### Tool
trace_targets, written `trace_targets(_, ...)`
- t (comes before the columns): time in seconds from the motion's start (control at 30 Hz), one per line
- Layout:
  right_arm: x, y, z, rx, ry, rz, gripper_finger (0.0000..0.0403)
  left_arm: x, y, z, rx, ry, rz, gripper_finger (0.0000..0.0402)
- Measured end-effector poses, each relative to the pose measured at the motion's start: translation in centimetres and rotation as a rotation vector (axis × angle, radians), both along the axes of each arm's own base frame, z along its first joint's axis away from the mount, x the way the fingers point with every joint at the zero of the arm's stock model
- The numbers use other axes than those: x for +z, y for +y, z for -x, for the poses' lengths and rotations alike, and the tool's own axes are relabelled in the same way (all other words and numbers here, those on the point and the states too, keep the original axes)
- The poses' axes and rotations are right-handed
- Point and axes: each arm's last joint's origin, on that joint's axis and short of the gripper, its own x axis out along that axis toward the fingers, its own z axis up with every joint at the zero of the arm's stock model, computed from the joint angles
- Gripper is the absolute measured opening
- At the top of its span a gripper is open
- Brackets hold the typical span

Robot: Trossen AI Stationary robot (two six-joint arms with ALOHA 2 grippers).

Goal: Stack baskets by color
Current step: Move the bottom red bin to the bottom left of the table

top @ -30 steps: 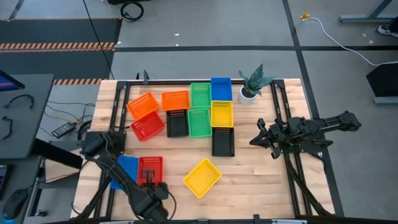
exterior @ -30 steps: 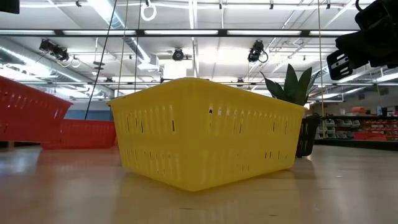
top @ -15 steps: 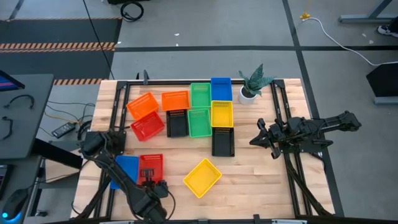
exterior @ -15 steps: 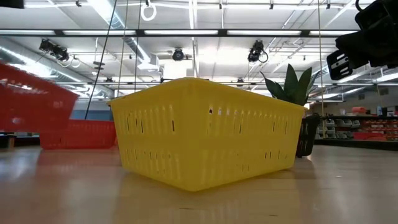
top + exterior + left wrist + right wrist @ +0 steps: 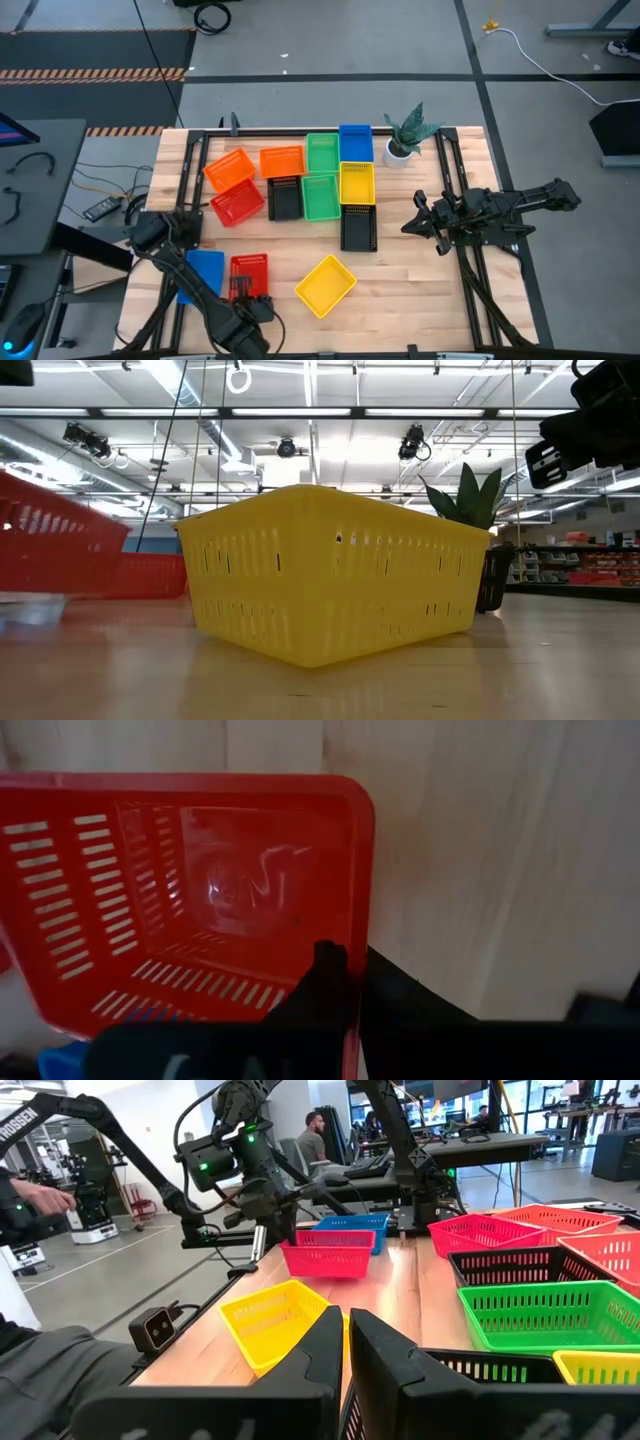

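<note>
Shifted a little to the right since a second ago: red basket (image 5: 248,276), clamped by its rim in the left gripper (image 5: 246,298), jaws closed on the wall, just beside the blue basket (image 5: 205,271). Close by, a lone yellow basket (image 5: 325,285). Farther back, the cluster: orange baskets (image 5: 230,169), another red basket (image 5: 237,204), black baskets (image 5: 285,197), green baskets (image 5: 321,195), a second yellow basket (image 5: 357,183). Well apart at the right side, right gripper (image 5: 412,222), fingers nearly together, holding nothing.

I see one red basket (image 5: 247,277) tilted off the table beside a blue one (image 5: 205,268); a yellow basket (image 5: 325,285) alone; the others clustered farther back.
</note>
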Motion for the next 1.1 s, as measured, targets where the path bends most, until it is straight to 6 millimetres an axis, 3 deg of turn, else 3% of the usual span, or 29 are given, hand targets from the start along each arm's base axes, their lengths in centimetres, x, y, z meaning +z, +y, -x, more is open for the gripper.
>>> trace_targets(0.73,0.0,0.0,0.0,0.0,0.0,0.0,0.0029,0.1,-0.3,1.5,0.056,0.031,-0.062,0.005)
trace_targets(0.97,0.0,0.0,0.0,0.0,0.0,0.0,0.0029,-1.1,0.1,1.9,0.104,0.07,-0.063,0.0096)
trace_targets(1.1,0.0,0.0,0.0,0.001,0.0,0.0,0.0029,-0.8,0.4,1.6,0.13,0.099,-0.021,0.0135)
